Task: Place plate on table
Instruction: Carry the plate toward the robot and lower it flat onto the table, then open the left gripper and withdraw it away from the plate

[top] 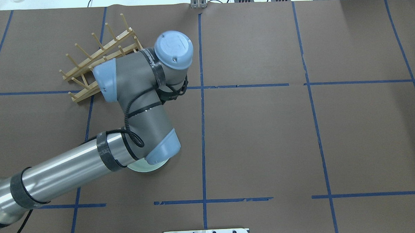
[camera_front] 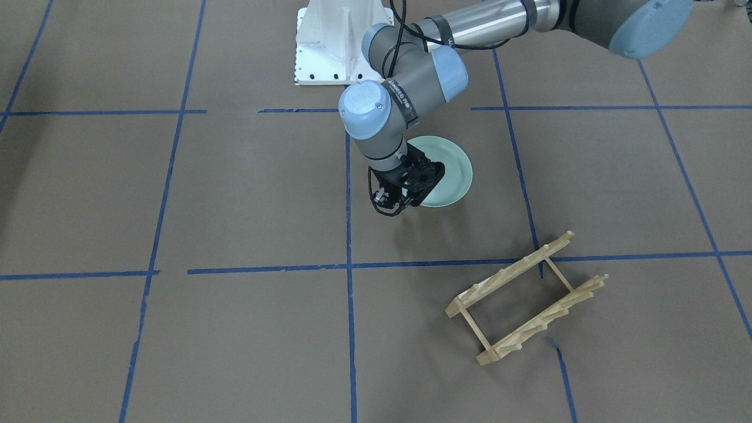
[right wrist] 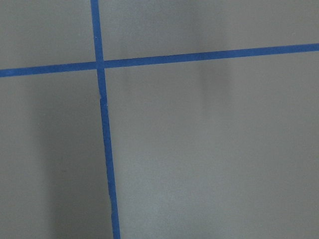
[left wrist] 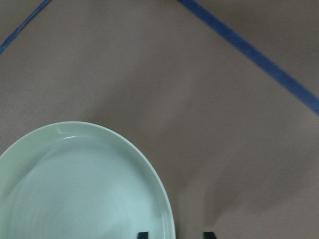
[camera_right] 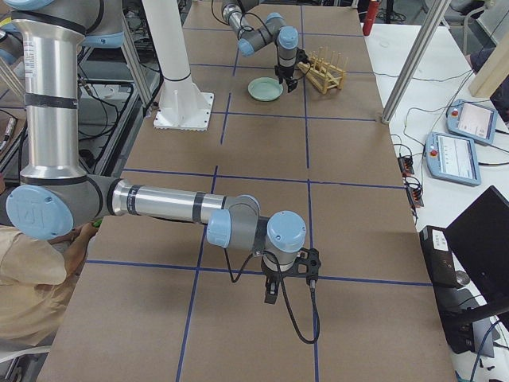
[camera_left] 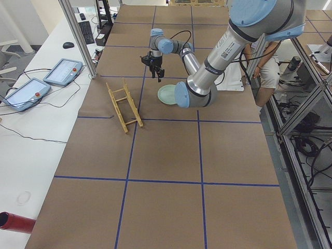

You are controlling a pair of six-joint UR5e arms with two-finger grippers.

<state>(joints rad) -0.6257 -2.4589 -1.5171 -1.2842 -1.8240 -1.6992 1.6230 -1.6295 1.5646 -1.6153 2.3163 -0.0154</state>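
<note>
The pale mint-green plate (camera_front: 451, 169) lies flat on the brown table (camera_front: 235, 194), just in front of the white robot base. In the overhead view only a sliver of the plate (top: 147, 166) shows under the left arm. My left gripper (camera_front: 392, 204) hangs just above the plate's edge, pointing down. In the left wrist view its two dark fingertips (left wrist: 142, 234) stand apart on either side of the plate's rim (left wrist: 162, 199), so it is open and holds nothing. My right gripper (camera_right: 273, 291) hangs low over bare table far from the plate; it is wide open.
The light wooden pegged rack (camera_front: 526, 299) stands with nothing in it on the table, a little way from the plate; it also shows in the overhead view (top: 95, 61). The white robot base (camera_front: 341, 41) is behind the plate. Blue tape lines (right wrist: 104, 149) cross the table.
</note>
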